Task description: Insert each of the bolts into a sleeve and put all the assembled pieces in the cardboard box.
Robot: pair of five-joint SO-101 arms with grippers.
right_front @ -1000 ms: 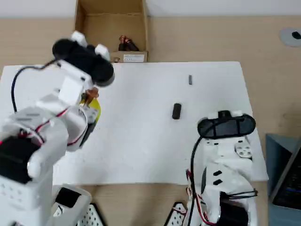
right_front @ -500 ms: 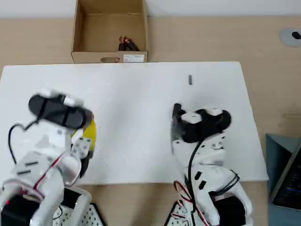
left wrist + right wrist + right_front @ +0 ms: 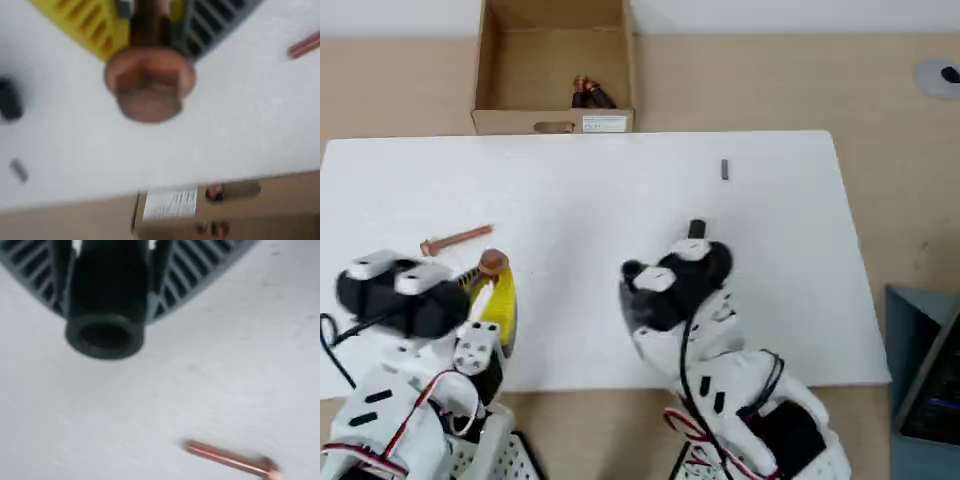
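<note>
Jaws of the left arm [image 3: 402, 297] were clamped on a copper-coloured metal bolt [image 3: 149, 85], the right jaws on a black tubular sleeve [image 3: 107, 295].

I work over a tan wooden table [image 3: 905, 180], most of it covered by a white sheet [image 3: 600, 190]. A grey round disc [image 3: 938, 77] sits near the far right corner. A dark grey-blue object [image 3: 925, 385] lies at the right edge. A pale strip [image 3: 770, 15] runs behind the far edge.
</note>
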